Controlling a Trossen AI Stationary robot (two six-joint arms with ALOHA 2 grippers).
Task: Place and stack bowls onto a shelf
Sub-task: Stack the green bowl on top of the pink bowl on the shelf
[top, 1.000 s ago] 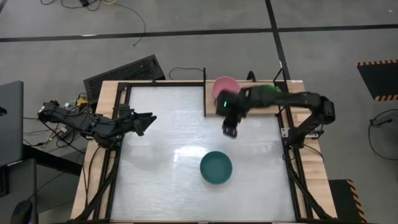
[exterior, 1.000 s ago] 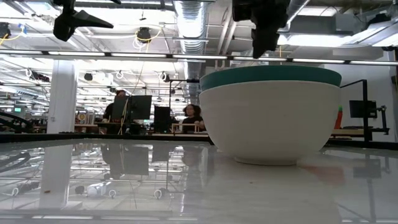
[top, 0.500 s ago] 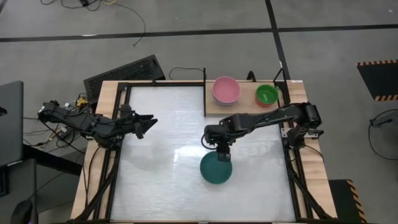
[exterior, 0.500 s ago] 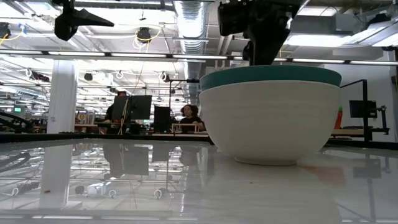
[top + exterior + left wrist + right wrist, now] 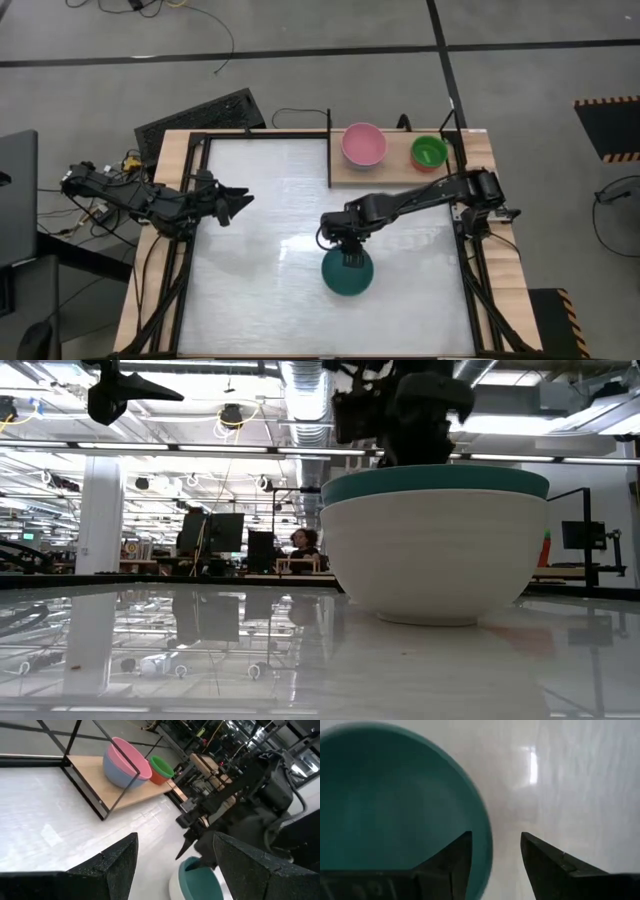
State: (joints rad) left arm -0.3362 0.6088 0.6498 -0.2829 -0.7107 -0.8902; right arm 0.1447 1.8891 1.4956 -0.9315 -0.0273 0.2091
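A teal bowl [image 5: 347, 275] sits nested in a white bowl [image 5: 435, 560] on the white table, right of centre. My right gripper [image 5: 495, 855] is open, pointing down over the teal bowl's far rim [image 5: 487, 840]. One finger [image 5: 452, 857] stands over the inside and the other finger [image 5: 545, 865] outside, neither plainly touching. My left gripper [image 5: 172, 865] waits open above the table's left side. On the wooden shelf [image 5: 395, 172] at the far right stand a pink bowl [image 5: 363, 145] nested in a blue bowl [image 5: 117, 772], and a green bowl [image 5: 429, 152] in a red bowl [image 5: 159, 778].
Thin black posts [image 5: 82, 782] frame the shelf. A black metal frame runs along the table's edges [image 5: 190, 250]. Bare white tabletop lies left and near of the teal bowl. Beyond the table, people sit at desks [image 5: 305, 550] in the room.
My right gripper has swung from the shelf toward the table's near edge. It has come down over the teal bowl's far rim, with its fingers now on either side of the rim. The bowls have not moved.
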